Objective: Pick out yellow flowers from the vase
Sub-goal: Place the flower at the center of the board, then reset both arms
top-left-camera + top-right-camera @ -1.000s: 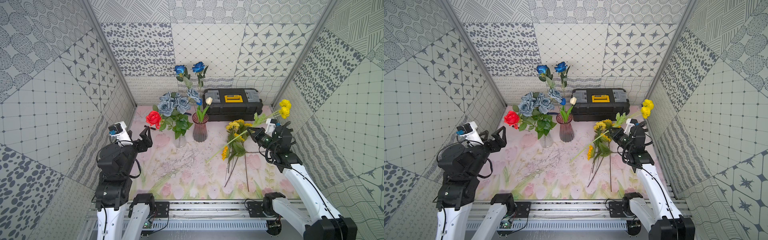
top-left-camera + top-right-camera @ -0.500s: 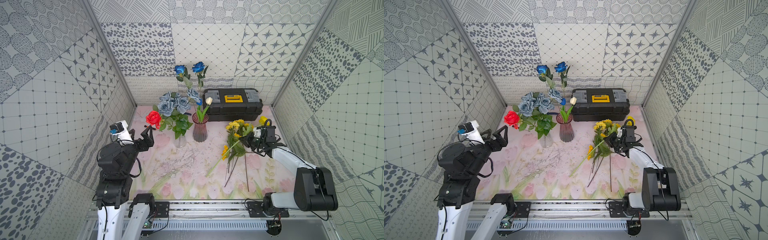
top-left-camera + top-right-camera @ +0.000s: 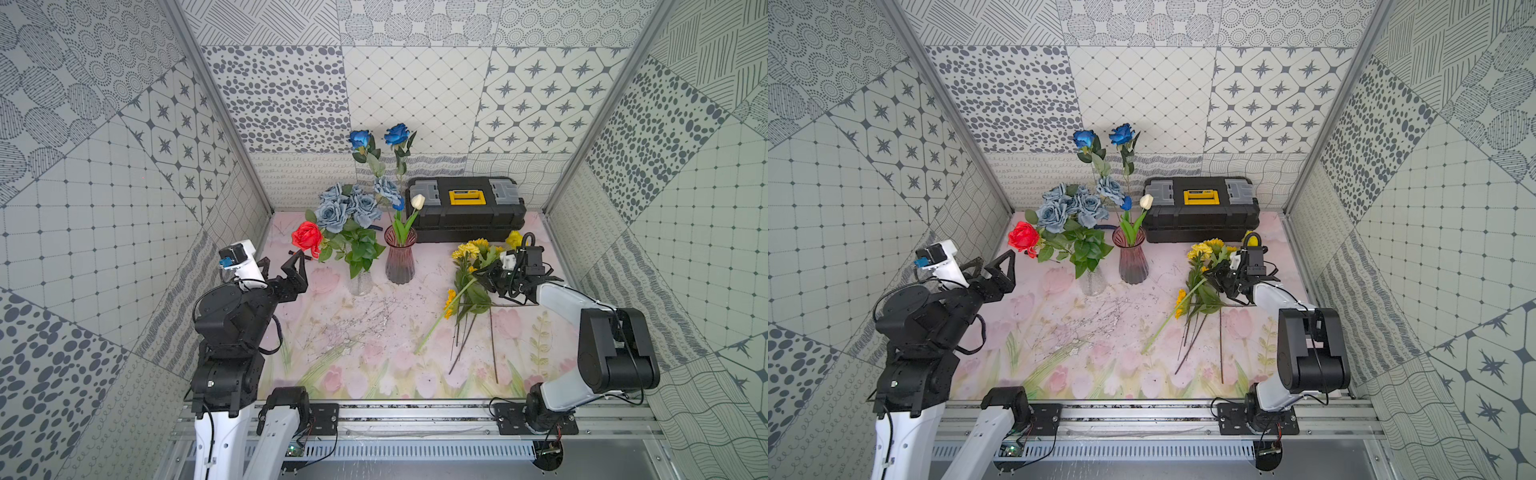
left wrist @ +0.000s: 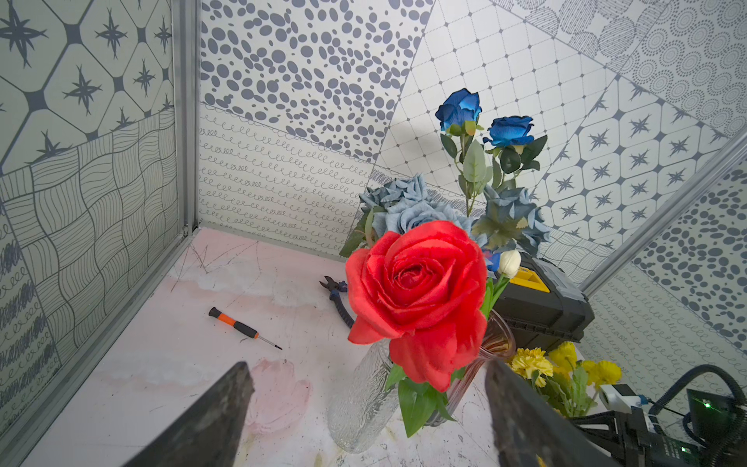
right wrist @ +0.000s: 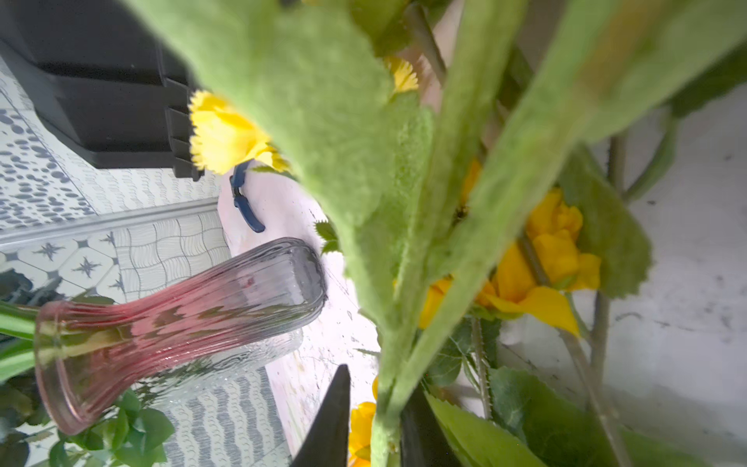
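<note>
Top views, yellow flowers (image 3: 467, 249) (image 3: 1200, 249): they're down on the floral surface (image 3: 332, 353), right side, out of both vases. Bare stems fan toward the near edge, blooms point back at the toolbox.
Right gripper (image 3: 484, 276) (image 3: 1219, 278): low over the leafy middle of that bunch. The right wrist view (image 5: 376, 388) has a fuzzy green stem (image 5: 404, 323) between the jaws, which stand narrow, with a sliver of gap on one side.
Left gripper (image 3: 282, 266) (image 4: 366, 364): up off the surface on the left, jaws wide, nothing between them, aimed at the red rose (image 3: 306, 237).
Clear vase (image 3: 360, 284): upright, carrying the red rose and the grey-blue roses (image 3: 345, 208).
Pink vase (image 3: 400, 259): upright just beside it, with the white tulip (image 3: 418, 201) and tall blue roses (image 3: 397, 134).
Screwdriver (image 4: 238, 325), pliers (image 4: 335, 299): lying flat, the first left of the clear vase, the second behind the vases.
Toolbox (image 3: 465, 208): black, yellow handle, against the back wall.
</note>
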Robot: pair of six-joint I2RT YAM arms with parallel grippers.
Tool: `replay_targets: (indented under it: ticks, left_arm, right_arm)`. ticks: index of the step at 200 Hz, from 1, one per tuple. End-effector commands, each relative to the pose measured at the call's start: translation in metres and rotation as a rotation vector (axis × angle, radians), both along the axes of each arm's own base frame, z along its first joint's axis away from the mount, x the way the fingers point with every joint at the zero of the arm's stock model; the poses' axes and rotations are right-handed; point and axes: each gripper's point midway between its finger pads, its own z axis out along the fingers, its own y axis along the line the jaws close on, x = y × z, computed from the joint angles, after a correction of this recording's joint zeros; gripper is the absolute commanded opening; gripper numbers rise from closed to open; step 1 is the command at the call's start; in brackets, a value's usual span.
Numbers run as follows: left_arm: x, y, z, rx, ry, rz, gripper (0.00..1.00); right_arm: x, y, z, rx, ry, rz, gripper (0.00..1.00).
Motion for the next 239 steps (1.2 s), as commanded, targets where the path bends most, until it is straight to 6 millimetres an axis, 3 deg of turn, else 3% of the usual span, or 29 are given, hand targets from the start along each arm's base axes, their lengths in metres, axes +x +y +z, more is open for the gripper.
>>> replay_targets:
  ticks: [1, 24, 113, 151, 175, 206, 239]
  left_arm:
    - [-0.001, -0.003, 0.014, 0.009, -0.051, -0.019, 0.90]
    - [-0.002, -0.002, 0.016, 0.013, -0.052, -0.009, 0.91]
    - [-0.007, 0.022, 0.019, 0.061, -0.027, 0.124, 0.91]
    - [-0.013, 0.051, 0.010, 0.104, 0.040, 0.292, 0.92]
    - [-0.017, 0.072, 0.004, 0.126, 0.075, 0.412, 0.92]
    - [-0.019, 0.106, -0.026, 0.128, 0.147, 0.626, 0.94]
    - [-0.017, 0.128, -0.092, 0.106, 0.267, 0.790, 0.97]
  right_arm:
    - [0.013, 0.000, 0.018, 0.008, -0.065, 0.005, 0.35]
    - [0.012, 0.000, 0.024, 0.006, -0.074, 0.006, 0.42]
    - [-0.003, -0.008, 0.072, -0.067, -0.147, 0.001, 0.98]
    - [-0.011, -0.007, 0.094, -0.087, -0.178, 0.025, 0.98]
    - [-0.017, -0.016, 0.119, -0.156, -0.239, 0.006, 0.98]
    - [-0.018, -0.041, 0.155, -0.305, -0.368, -0.081, 0.98]
    - [-0.015, -0.072, 0.169, -0.460, -0.478, -0.206, 0.98]
